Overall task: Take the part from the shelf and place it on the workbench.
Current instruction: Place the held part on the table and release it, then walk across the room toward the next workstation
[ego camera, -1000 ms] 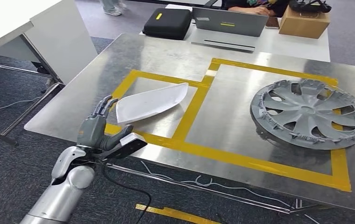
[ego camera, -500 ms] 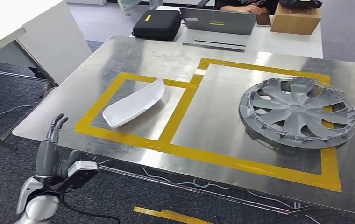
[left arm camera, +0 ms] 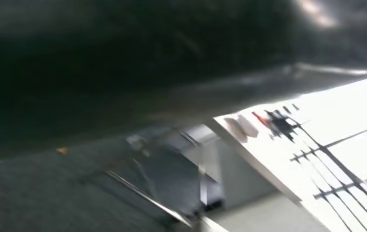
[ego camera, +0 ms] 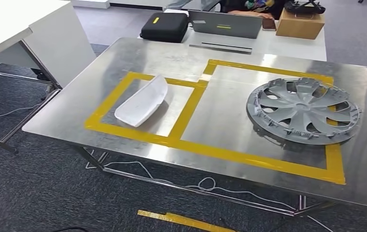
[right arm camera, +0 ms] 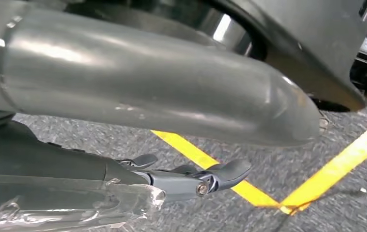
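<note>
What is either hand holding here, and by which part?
Nothing. The right hand hangs over the floor with nothing in it; the white part lies untouched on the workbench.

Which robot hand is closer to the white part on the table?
Cannot tell. The right hand hangs low over yellow floor tape, away from the white part; blur hides where the left hand is.

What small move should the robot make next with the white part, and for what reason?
Probably none on it: the white part lies inside the small yellow tape frame on the workbench, and the right hand hangs empty above the floor. I would step back.
</note>
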